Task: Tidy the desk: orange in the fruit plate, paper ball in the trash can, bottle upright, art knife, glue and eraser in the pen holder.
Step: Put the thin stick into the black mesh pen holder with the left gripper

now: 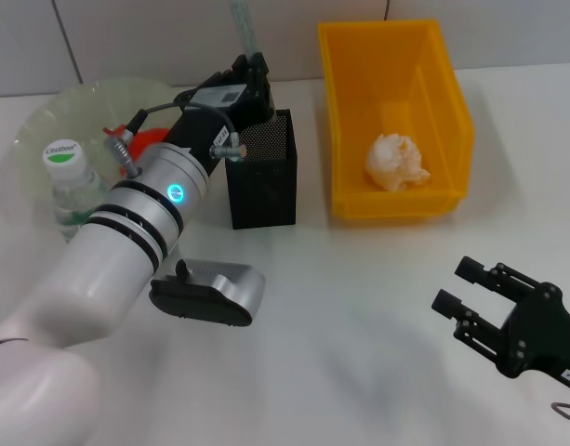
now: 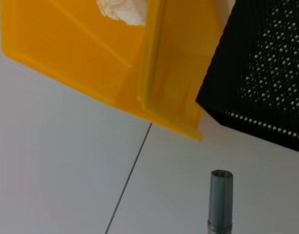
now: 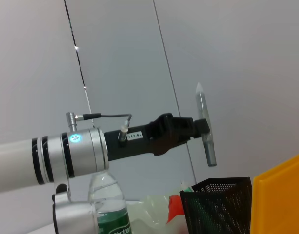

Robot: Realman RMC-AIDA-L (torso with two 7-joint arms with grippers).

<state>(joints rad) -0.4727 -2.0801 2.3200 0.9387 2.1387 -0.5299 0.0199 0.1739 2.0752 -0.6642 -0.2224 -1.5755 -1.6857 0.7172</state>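
My left gripper (image 1: 252, 72) is shut on the art knife (image 1: 242, 26), a grey rod held upright just above the black mesh pen holder (image 1: 263, 169). From the right wrist, the art knife (image 3: 205, 127) hangs over the pen holder (image 3: 218, 204). The rod's tip (image 2: 221, 197) shows beside the pen holder (image 2: 266, 73). The paper ball (image 1: 398, 161) lies in the yellow trash can (image 1: 354, 121). The bottle (image 1: 69, 181) stands upright by the fruit plate (image 1: 80, 107), which holds the orange (image 1: 147, 139), partly hidden by my arm. My right gripper (image 1: 461, 286) is open at the near right. Glue and eraser are out of view.
The trash can stands just to the right of the pen holder, close to the back wall. My left forearm (image 1: 145, 223) stretches across the table's left half, over the plate's edge and next to the bottle.
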